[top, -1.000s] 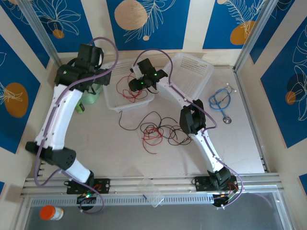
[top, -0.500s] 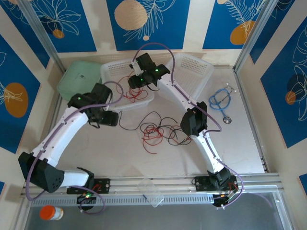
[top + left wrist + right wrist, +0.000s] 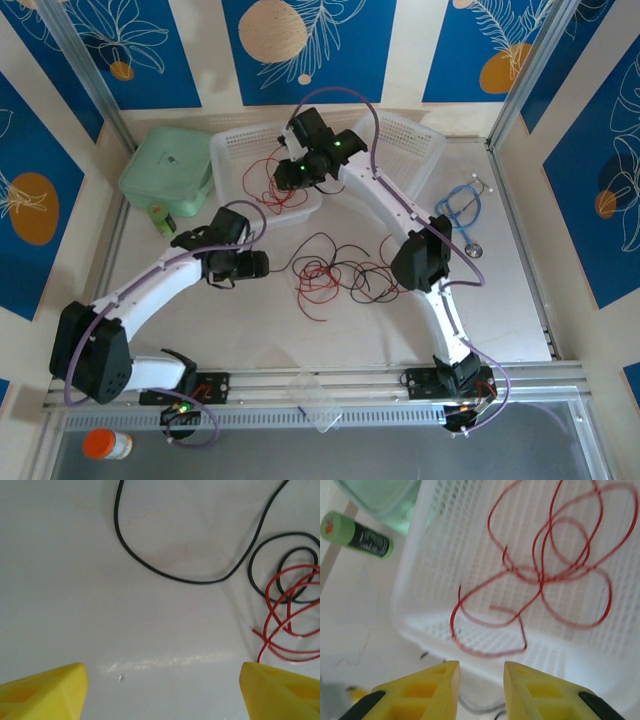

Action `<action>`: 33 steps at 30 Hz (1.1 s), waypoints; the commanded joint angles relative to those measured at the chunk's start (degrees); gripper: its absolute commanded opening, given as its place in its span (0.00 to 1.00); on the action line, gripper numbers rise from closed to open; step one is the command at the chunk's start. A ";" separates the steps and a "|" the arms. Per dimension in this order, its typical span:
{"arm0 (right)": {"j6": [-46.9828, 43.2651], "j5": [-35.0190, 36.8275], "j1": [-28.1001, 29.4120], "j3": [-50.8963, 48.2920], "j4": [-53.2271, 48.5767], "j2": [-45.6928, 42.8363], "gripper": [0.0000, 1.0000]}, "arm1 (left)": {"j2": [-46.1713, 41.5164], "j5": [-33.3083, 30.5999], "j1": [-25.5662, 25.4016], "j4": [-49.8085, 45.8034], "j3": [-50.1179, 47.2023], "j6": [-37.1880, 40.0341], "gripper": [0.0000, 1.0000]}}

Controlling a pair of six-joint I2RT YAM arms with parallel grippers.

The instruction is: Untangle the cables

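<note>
Several thin cables (image 3: 335, 272), some red and some black, lie in a loose tangled heap on the smooth pale table (image 3: 230, 335), about midway between the two arms. They look soft and string-like, and they curl in round loops that cross each other. The left gripper (image 3: 160, 690) hangs low over the bare table just beside this heap. Its yellow wedge-shaped fingers (image 3: 42, 692) stand wide apart and nothing is between them. A long black curve and some glossy red loops lie in front of it. One more red cable (image 3: 550, 575) lies apart from the heap, inside a white basket (image 3: 415, 590) of plastic with a fine grid of holes, at the far side of the table. The right gripper (image 3: 481, 680) hovers above the near rim of this basket. Its yellow fingers are near each other with a narrow gap, and they hold nothing. A second basket (image 3: 425, 150) of the same kind stands just beside, tilted. A pale green container (image 3: 165, 170) with rounded corners and a small tube (image 3: 355, 535) with a green cap lie left of the basket.
</note>
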 commanded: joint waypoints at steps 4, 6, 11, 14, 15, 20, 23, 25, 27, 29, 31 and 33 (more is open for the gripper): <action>3.49 -1.63 1.46 -20.28 9.01 -18.16 0.30 | 4.06 -2.90 -0.31 11.94 -4.80 -5.89 0.77; 3.80 -0.81 1.55 -26.26 10.92 -23.13 0.30 | 4.34 -3.64 -0.31 14.73 -6.09 -6.81 0.75; 6.23 0.72 1.38 -41.20 15.20 -34.59 0.30 | 4.33 -2.92 -0.39 20.10 -7.36 -8.27 0.70; 9.45 1.26 1.12 -50.09 17.85 -40.53 0.30 | 2.49 -4.59 -0.39 19.20 -6.89 -7.58 0.70; 10.83 1.10 0.96 -53.07 18.86 -42.34 0.30 | 1.49 -5.72 -0.31 17.95 -6.48 -6.80 0.70; 15.34 -2.16 0.50 -62.21 23.79 -46.77 0.29 | -3.11 -10.31 1.45 8.37 -2.13 -2.61 0.71; 17.54 -3.63 0.18 -65.33 26.34 -48.91 0.29 | -4.40 -9.06 2.86 4.66 0.56 -0.13 0.70; 20.86 -3.52 -0.73 -68.75 28.44 -51.50 0.29 | -4.33 -6.58 2.81 3.73 2.31 3.15 0.68; 24.72 -3.48 -2.05 -73.08 30.76 -54.57 0.29 | -3.56 -3.36 2.78 3.54 3.58 7.28 0.65; 28.07 -2.85 -3.45 -77.53 32.43 -57.75 0.28 | -1.94 0.00 2.40 2.61 5.49 11.65 0.62; 30.40 -2.04 -5.08 -81.60 33.13 -60.89 0.28 | 1.19 1.15 0.50 0.03 9.22 16.39 0.60; 31.43 -1.77 -6.98 -84.20 32.76 -63.20 0.28 | 5.32 -0.49 -2.96 -3.10 13.77 21.15 0.58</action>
